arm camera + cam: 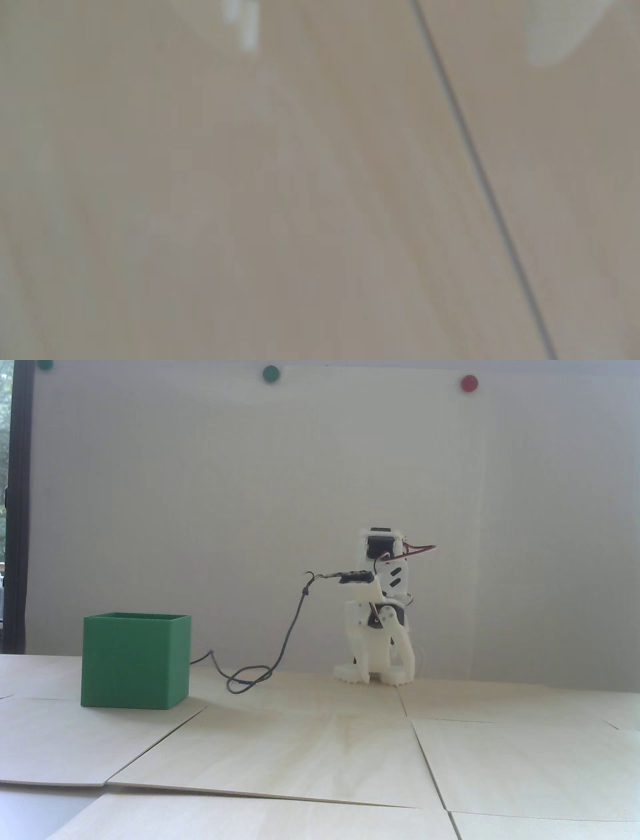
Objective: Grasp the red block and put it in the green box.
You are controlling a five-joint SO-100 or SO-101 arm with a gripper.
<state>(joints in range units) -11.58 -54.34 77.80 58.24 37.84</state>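
- Behind me it's basically all one big plain white wall [250, 510], matte, with soft even daylight on it.
- Three round magnets stuck along the top: two green discs [270, 373] and a red disc [469, 383].
- Dark window frame [19, 510] runs down the left edge of the fixed view, with a blurry bit of green outside.
- I'm sitting on pale plywood panels [300, 750] laid edge to edge, thin dark seams between them.
- My wrist view is just blurry wood with one seam [485, 180] cutting diagonally across.
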